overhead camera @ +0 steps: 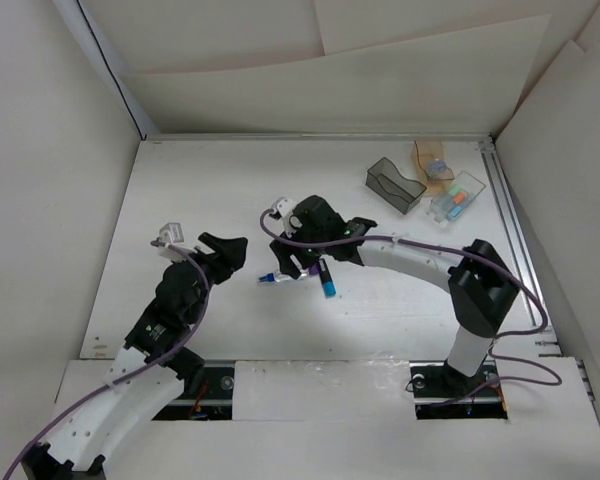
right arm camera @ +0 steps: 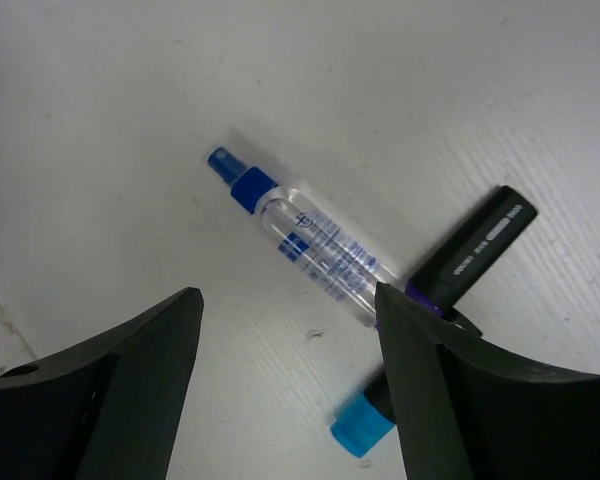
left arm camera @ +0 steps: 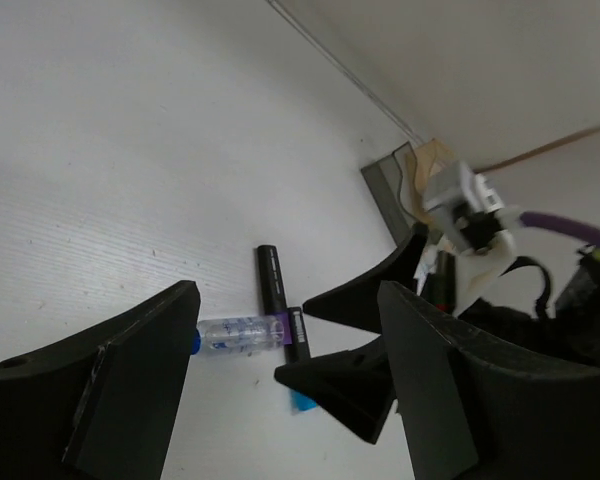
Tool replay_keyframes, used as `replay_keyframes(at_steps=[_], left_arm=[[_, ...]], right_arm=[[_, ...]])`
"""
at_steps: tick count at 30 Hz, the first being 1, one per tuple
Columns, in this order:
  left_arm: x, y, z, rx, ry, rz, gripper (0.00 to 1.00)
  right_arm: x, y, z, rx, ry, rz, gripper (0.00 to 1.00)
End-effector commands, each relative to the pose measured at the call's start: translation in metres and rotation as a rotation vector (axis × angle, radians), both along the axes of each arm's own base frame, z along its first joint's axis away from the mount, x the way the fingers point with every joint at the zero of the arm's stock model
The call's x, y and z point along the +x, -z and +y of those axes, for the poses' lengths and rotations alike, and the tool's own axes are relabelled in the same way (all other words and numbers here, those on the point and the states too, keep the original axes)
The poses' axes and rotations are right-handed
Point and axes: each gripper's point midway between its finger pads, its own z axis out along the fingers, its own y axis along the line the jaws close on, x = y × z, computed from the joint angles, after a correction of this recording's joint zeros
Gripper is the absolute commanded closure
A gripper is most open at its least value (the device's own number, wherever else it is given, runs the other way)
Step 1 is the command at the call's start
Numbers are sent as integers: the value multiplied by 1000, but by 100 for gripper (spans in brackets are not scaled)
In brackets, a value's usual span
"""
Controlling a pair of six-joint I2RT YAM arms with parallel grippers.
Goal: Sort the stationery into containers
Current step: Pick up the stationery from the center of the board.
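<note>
A clear blue-tipped spray bottle [right arm camera: 310,240] lies on the white table, its end touching a black marker with a purple band [right arm camera: 475,250]. A marker with a light-blue cap [right arm camera: 365,425] lies beside them. My right gripper [right arm camera: 288,300] hovers just above these, open and empty; in the top view it [overhead camera: 300,266] is over the bottle [overhead camera: 270,279] and the light-blue marker [overhead camera: 327,282]. My left gripper [overhead camera: 235,258] is open and empty just left of the bottle, and in its own view [left arm camera: 285,300] it faces the bottle [left arm camera: 235,333] and the black marker [left arm camera: 275,280].
At the back right stand the dark grey bin [overhead camera: 394,185], the tan-amber bin [overhead camera: 430,165] with a light-blue item in it, and the clear bin [overhead camera: 456,197] with orange and blue items. White walls surround the table. A metal rail [overhead camera: 510,220] runs along the right edge.
</note>
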Motion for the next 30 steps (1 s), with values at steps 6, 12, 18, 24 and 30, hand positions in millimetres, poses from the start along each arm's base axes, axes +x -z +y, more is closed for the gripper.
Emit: replay_keyframes(at_steps=[6, 12, 18, 24, 30], left_arm=[[-13, -37, 33, -40, -134, -51, 37], [-21, -71, 41, -52, -140, -123, 37], [-19, -65, 36, -39, -115, -115, 39], [-19, -69, 32, -49, -95, -139, 41], [-18, -69, 29, -50, -86, -139, 41]], right_arm=[[-9, 19, 24, 6, -127, 61, 27], [-13, 37, 37, -38, -150, 65, 27], [-12, 59, 41, -77, -145, 80, 36], [-5, 66, 41, -96, -122, 63, 41], [-7, 75, 40, -96, -107, 82, 50]])
